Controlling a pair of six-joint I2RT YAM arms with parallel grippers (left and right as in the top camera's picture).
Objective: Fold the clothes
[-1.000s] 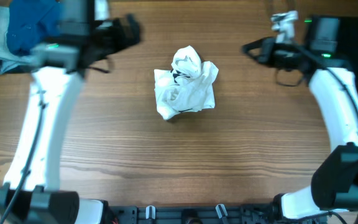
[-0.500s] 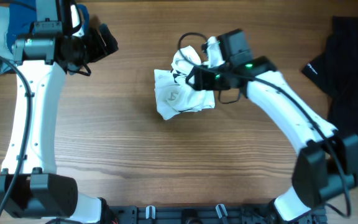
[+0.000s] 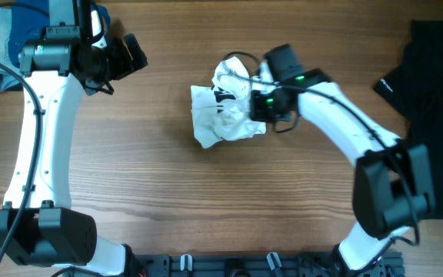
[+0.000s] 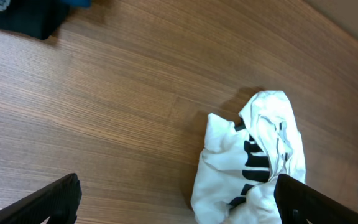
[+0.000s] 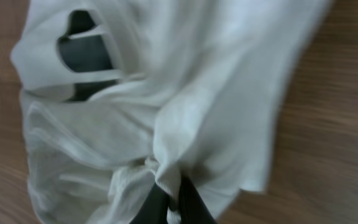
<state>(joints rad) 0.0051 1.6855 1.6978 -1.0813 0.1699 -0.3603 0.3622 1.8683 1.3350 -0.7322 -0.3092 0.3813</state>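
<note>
Here the right fingers (image 5: 169,202) are pinched shut on a fold of the white shirt (image 3: 223,115), probably to lift the crumpled heap off the middle of the counter (image 3: 168,200) and open it out. The left fingers (image 3: 131,55) are spread wide and empty, well apart from the shirt, presumably ready to take an edge. The black garment (image 3: 429,69) lies untouched at the far right.
</note>
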